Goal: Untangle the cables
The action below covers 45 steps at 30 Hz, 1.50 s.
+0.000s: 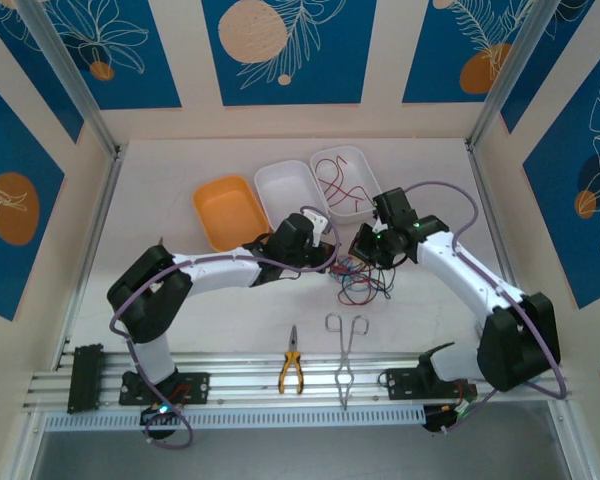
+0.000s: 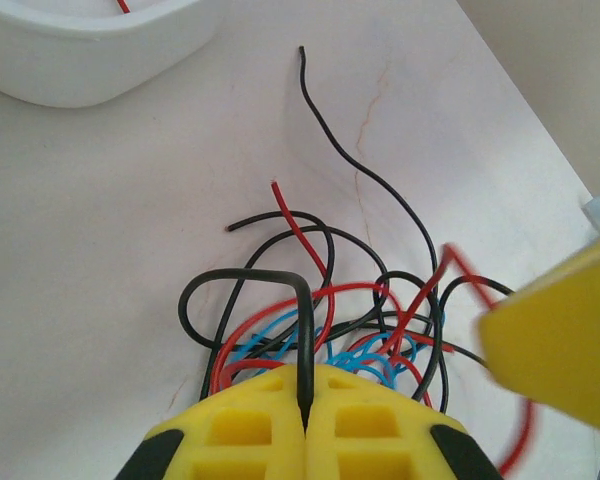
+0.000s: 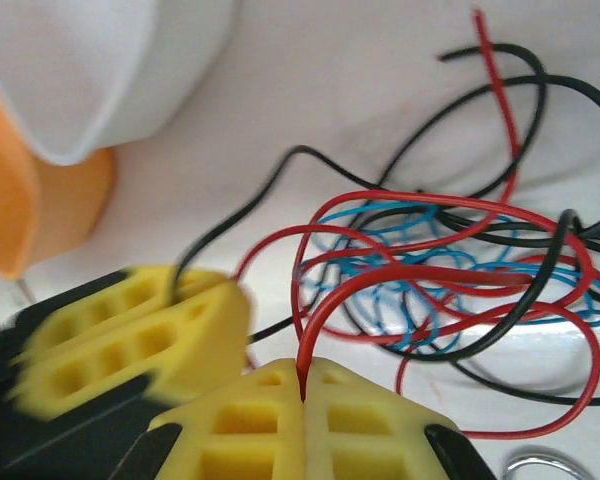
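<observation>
red, black and blue cables [image 1: 358,282] tangled in a heap on tabletop [image 1: 240,330], just in front of white trays [image 1: 292,192]; left fingers [image 2: 305,392] closed on black cable [image 2: 306,330]; right fingers [image 3: 302,385] closed on red cable [image 3: 302,350]

Blurred beside left gripper [image 2: 305,392]: yellow plastic finger [image 2: 560,350]. Cut off beside right gripper [image 3: 302,388]: silver metal loop [image 3: 542,466].

left gripper [image 2: 306,405]: showing yellow plastic fingers [image 2: 245,432] with rectangular cut-outs, black mounts [image 2: 150,456] flanking behind them | right gripper [image 3: 302,385]: wearing matching yellow fingers [image 3: 365,430] | left arm [image 1: 220,268], right arm [image 1: 460,272]: showing white shells and black joints | thick lilac cables [image 1: 442,184]: looping behind the fingers | green light [image 1: 377,238]: glowing behind right fingers
</observation>
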Each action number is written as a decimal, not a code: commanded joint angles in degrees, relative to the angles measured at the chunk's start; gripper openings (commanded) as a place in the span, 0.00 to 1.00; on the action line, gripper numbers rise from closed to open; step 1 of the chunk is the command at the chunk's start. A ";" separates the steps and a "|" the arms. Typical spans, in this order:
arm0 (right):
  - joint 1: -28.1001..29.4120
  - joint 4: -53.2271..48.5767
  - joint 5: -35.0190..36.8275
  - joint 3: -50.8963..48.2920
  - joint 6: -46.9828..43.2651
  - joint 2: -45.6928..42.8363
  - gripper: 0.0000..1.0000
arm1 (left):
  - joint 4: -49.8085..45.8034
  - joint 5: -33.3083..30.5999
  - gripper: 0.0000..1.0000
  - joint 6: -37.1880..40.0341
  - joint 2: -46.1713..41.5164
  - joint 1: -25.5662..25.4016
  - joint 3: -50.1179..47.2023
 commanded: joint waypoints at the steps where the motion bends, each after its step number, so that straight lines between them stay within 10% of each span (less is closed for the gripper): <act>1: 0.66 -0.82 -2.42 2.32 -1.91 -4.30 0.03 | 1.73 1.64 0.00 -0.68 0.42 0.41 -0.34; 34: 1.63 -11.66 5.88 27.92 -16.45 -13.09 0.00 | 3.34 1.58 0.00 -1.59 0.66 0.67 -2.12; 45: -0.50 -13.03 5.87 32.04 -18.34 -10.41 0.00 | 8.88 3.92 0.33 -4.32 -2.67 1.51 -5.31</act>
